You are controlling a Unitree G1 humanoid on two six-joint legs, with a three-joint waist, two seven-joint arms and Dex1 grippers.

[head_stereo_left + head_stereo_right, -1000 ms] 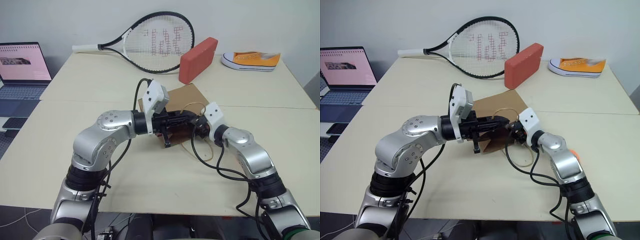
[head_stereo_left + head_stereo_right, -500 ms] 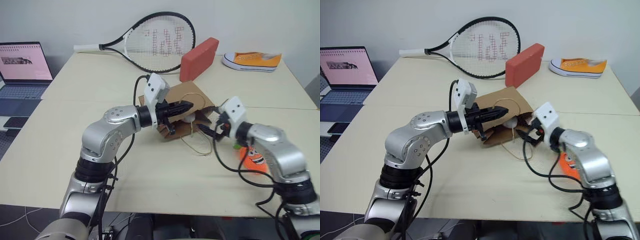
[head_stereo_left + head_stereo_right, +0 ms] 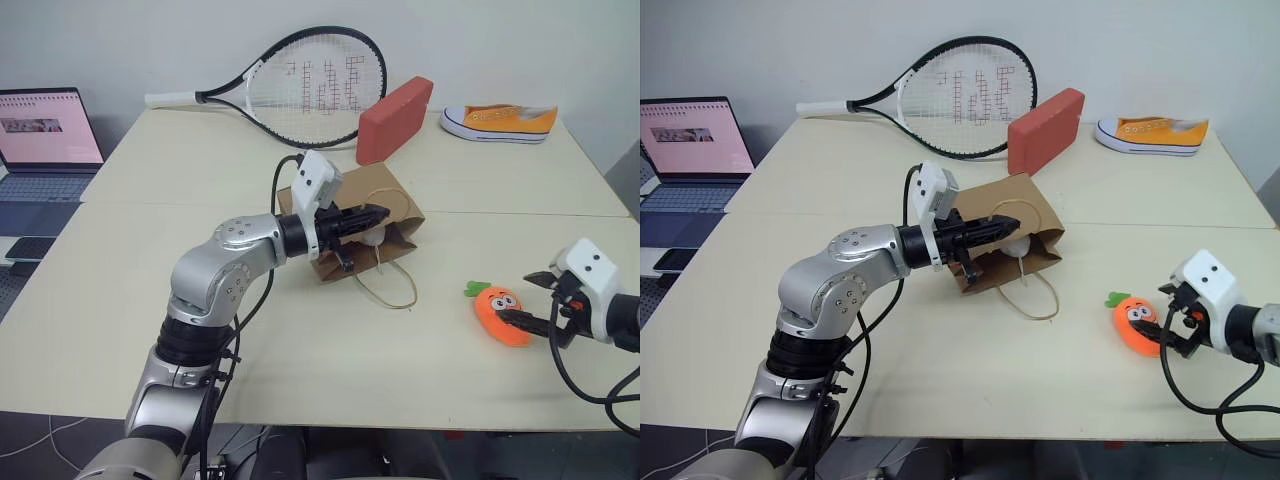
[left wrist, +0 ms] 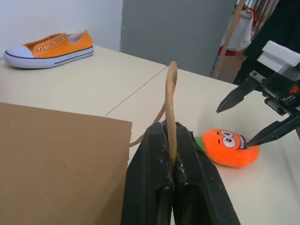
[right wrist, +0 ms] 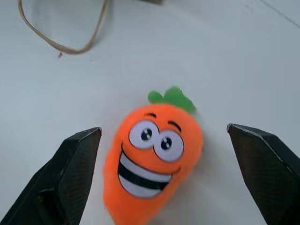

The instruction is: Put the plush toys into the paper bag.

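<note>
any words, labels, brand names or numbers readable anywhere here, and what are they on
No text can be read for certain.
Tennis racket: red marks painted on the strings, perhaps letters, not readable.
Laptop: screen shows a pink page with a small image strip, text too small to read.
Paper bag, red block, orange sneaker, carrot toy: no writing visible; the carrot has only a printed face.

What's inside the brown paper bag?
Something white and round peeks out of the paper bag at its open mouth; it looks like the white egg toy. The bag's brown wall covers the rest of the inside. The orange carrot lies outside on the table.
</note>
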